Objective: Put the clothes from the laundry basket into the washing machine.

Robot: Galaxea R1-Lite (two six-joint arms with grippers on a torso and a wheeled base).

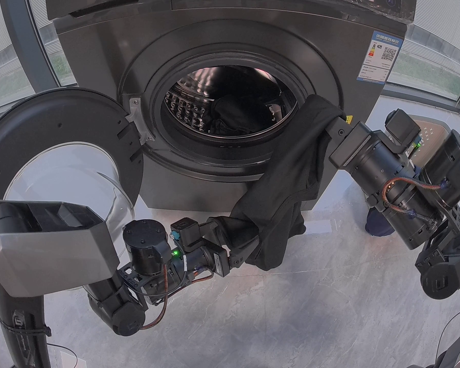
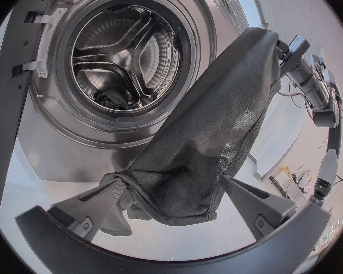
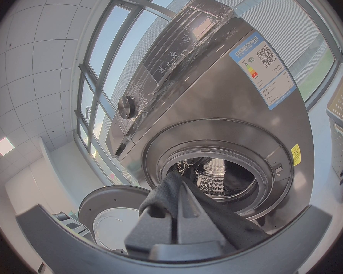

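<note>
Black garment at the washing machine mouth: my right gripper clenches it, my left gripper gapes, cloth between. Next, I judge, push it into the drum.

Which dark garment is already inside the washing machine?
The small black bundle lying low in the drum; the bigger black garment hangs outside, pinched by the right gripper.

A blue-edged energy label with coloured bars and a QR code sits on the washer's front. A small yellow sticker lies lower on that front.
</note>
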